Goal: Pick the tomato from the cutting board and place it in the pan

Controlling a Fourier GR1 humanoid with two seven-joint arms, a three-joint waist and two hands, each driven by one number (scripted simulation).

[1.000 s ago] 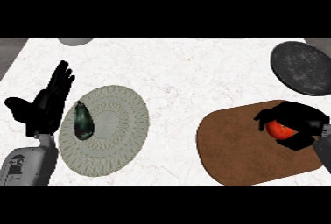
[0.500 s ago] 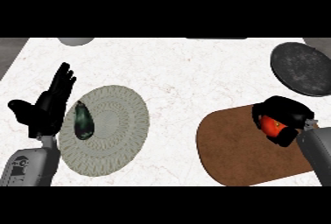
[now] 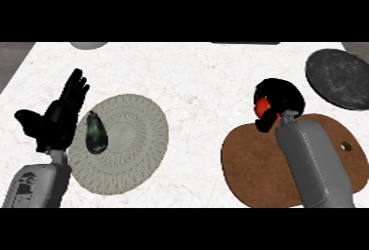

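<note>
Tomato [image 3: 263,105] sits seemingly enclosed by right robot hand [image 3: 282,100].

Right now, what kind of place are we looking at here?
Most likely a kitchen counter: a pale marbled countertop bearing a brown cutting board, a dark pan and a round woven mat with a dark vegetable on it.

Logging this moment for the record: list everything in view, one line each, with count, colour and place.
tomato: 1, red, in the right hand, past the board's far edge
cutting board: 1, brown, right near side
pan: 1, dark grey, far right
woven mat: 1, pale grey-green, left of centre
dark vegetable: 1, dark green, on the mat's left part
counter: 1, white marbled
left hand: 1, black, open, left edge
right hand: 1, black, curled round the tomato
</note>
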